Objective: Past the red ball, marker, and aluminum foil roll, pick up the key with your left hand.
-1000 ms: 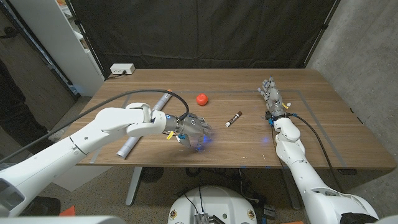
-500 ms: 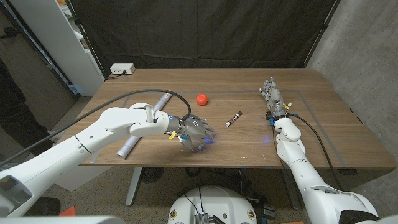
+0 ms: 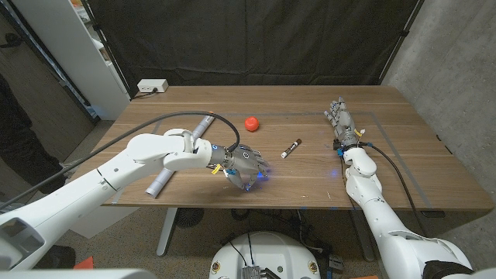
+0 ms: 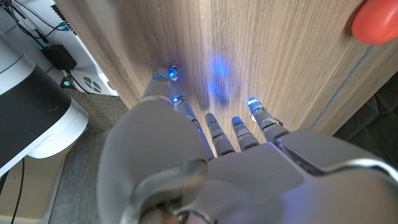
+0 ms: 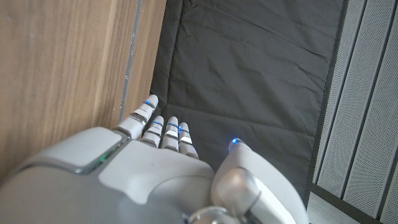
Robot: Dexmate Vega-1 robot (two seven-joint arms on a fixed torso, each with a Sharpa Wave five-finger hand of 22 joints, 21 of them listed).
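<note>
My left hand hovers low over the front middle of the table, fingers apart and pointing down at the wood. In the left wrist view the fingertips glow blue just above bare wood, and nothing sits between them and the thumb. No key can be made out; the spot under the palm is hidden. The red ball lies behind the hand. To its right rear lies the marker. The foil roll runs under my left forearm. My right hand stands at the right with straight fingers, holding nothing.
A white power strip sits at the back left corner of the table. A white shelf unit stands beyond the left edge, and a black curtain hangs behind. The table's front edge is close under my left hand.
My left hand has crept a little to the right and towards the front edge, staying low. The right arm has shifted slightly to the right; the ball, marker and roll have not moved.
</note>
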